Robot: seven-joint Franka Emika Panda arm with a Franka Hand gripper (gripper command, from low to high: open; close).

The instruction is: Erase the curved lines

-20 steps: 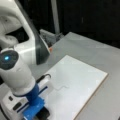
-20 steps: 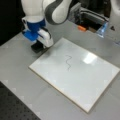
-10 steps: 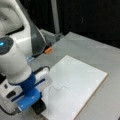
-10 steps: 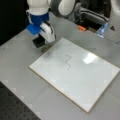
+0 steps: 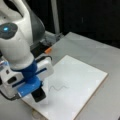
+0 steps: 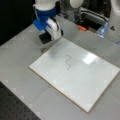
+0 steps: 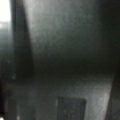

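Gripper [image 5: 37,93] holding black eraser [image 6: 45,38] at whiteboard [image 6: 82,77] corner, curve lines [image 6: 68,62] lying unerased, fingers hidden, wrist view showing only dark blur.

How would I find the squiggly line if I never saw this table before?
Look for the big white board lying flat on the grey table. Near its middle is the curve line, also seen in a front view: a thin, short, dark-grey wavy squiggle. It is the only drawn mark there, unlike the bright glare spot or the black eraser at the gripper off the board's corner.
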